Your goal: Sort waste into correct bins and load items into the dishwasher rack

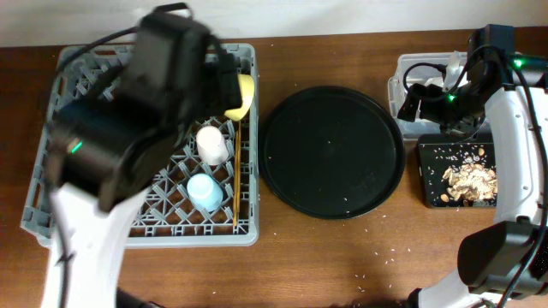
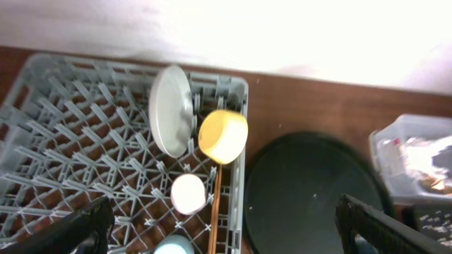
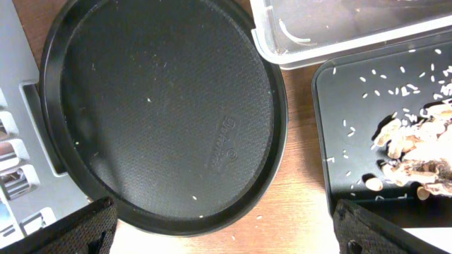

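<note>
Grey-pegged, holding plate [image 2: 171, 109], yellow bowl [image 2: 223, 135], pink cup [image 2: 188, 192], blue cup [image 1: 205, 190] and chopsticks [image 2: 214, 212] in the rack [image 2: 63, 127]. Hovering above with the left tool [image 2: 226, 229] gaping wide, gripping nothing. Hanging over the round tray [image 3: 162, 113] with the right tool [image 3: 226, 226] equally spread and empty, beside clear tub [image 3: 318, 51] and scraps [image 3: 417, 152] lying in the black bin [image 3: 339, 127].

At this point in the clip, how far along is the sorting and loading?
Nearly finished. Done: plate, yellow bowl, pink cup, blue cup and chopsticks sit in the rack; food scraps lie in the black rectangular tray; the clear tub holds blurred contents. In hand: nothing, left gripper and right gripper are both open. Left: only stray crumbs on the round tray and table.
</note>
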Controlling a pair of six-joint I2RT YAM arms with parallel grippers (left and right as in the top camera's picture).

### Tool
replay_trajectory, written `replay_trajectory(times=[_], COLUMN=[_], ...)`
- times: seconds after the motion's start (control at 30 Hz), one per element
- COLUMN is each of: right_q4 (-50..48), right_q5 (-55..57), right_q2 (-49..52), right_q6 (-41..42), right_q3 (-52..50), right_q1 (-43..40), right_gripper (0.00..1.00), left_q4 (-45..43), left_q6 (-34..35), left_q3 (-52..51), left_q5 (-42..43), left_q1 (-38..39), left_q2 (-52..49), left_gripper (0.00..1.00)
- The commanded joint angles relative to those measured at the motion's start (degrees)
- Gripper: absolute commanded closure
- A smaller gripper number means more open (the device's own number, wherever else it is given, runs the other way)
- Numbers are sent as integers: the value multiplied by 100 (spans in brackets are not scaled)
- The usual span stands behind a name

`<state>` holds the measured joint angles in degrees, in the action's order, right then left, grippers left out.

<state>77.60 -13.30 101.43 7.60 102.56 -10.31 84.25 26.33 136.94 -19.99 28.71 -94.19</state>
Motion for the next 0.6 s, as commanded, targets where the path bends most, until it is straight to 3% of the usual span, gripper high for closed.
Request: replay_trajectory(times=[0.0, 0.3, 0.57], right_q4=[-2, -9, -22], right_q5=[48, 48, 498], right_q2=[-79, -144, -2271], right_q6=[33, 33, -138], right_q3=[94, 94, -76], right_q1=[-26, 74, 1038], right_gripper=[2, 1, 1], left_q4=[33, 66, 66], left_q6=[-116, -116, -116], left_q3=[-72, -83, -83], left_q5=[-83, -83, -83], left_q1=[-39, -39, -39], left_q2=[24, 46, 46], left_gripper=[0, 0, 0])
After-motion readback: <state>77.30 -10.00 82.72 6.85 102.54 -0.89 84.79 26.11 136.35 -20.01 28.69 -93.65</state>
